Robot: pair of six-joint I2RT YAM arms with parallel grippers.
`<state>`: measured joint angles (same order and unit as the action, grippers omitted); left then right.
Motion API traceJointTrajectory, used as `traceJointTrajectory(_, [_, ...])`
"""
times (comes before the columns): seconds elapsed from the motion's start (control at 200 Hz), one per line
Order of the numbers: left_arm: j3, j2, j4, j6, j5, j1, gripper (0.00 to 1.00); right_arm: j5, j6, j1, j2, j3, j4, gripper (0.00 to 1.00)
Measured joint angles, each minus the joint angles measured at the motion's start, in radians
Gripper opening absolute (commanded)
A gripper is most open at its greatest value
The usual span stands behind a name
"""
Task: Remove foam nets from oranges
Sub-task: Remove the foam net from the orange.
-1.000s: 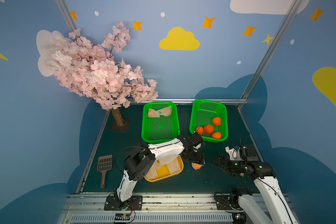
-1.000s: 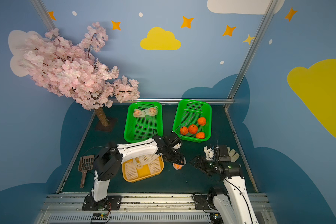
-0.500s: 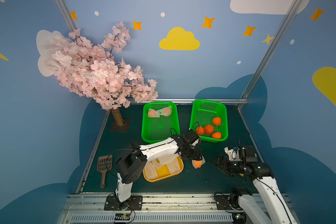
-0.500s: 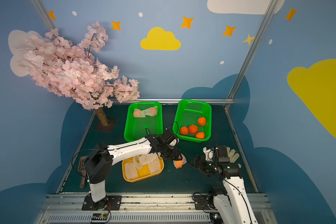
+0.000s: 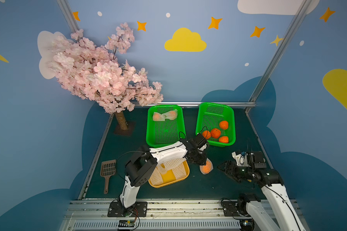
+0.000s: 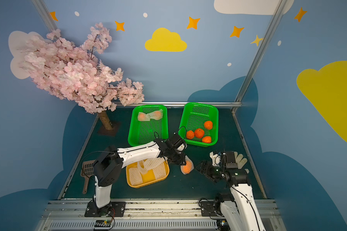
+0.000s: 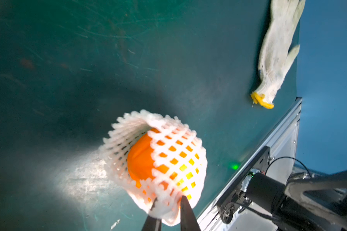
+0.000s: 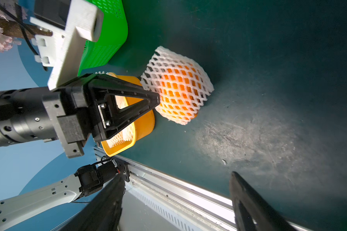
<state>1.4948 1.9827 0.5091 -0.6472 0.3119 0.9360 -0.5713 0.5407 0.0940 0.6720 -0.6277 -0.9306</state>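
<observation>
We see the left gripper (image 7: 168, 208) pinching the tail end of the foam net (image 7: 168, 144) between its fingertips (image 7: 186, 213). A second ago its jaws stood wider above that net, so the closing is the main change. The orange (image 7: 140, 158) sits inside the net and shows at the net's open mouth. The bundle lies on the green mat (image 5: 188, 192) about where it lay before, at 3 o'clock of the yellow tray (image 5: 164, 185) and at 6 o'clock of the right green basket (image 5: 212, 118).

The right gripper (image 8: 176, 176) is spread wide at 3 o'clock of that bundle, near it but apart, and has barely shifted. Empty nets (image 5: 157, 177) lie in the tray. Four bare oranges (image 5: 215, 133) sit toward 5 o'clock in the right green basket. Two netted oranges (image 5: 164, 116) lie at the 12 o'clock end of the left green basket (image 5: 165, 132).
</observation>
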Motion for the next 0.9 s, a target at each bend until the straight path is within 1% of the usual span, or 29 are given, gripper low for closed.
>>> traceJointTrajectory(0.15, [0.011,0.000,-0.002,0.034,0.002,0.006,0.13,-0.016,0.030,0.000,-0.002,0.022,0.043,0.81])
traceJointTrajectory(0.35, [0.029,-0.016,0.005,0.101,-0.006,0.033,0.12,-0.030,0.067,0.000,0.031,0.050,0.103,0.81])
traceJointTrajectory(0.526, [0.029,-0.061,0.005,0.146,-0.014,0.050,0.12,-0.037,0.082,-0.001,0.071,0.050,0.157,0.77])
traceJointTrajectory(0.701, [0.029,-0.087,-0.012,0.153,-0.018,0.051,0.11,-0.040,0.085,-0.006,0.120,0.050,0.181,0.77])
traceJointTrajectory(0.896, [0.025,-0.089,-0.030,0.134,-0.021,0.032,0.12,-0.042,0.087,-0.007,0.101,0.052,0.177,0.78])
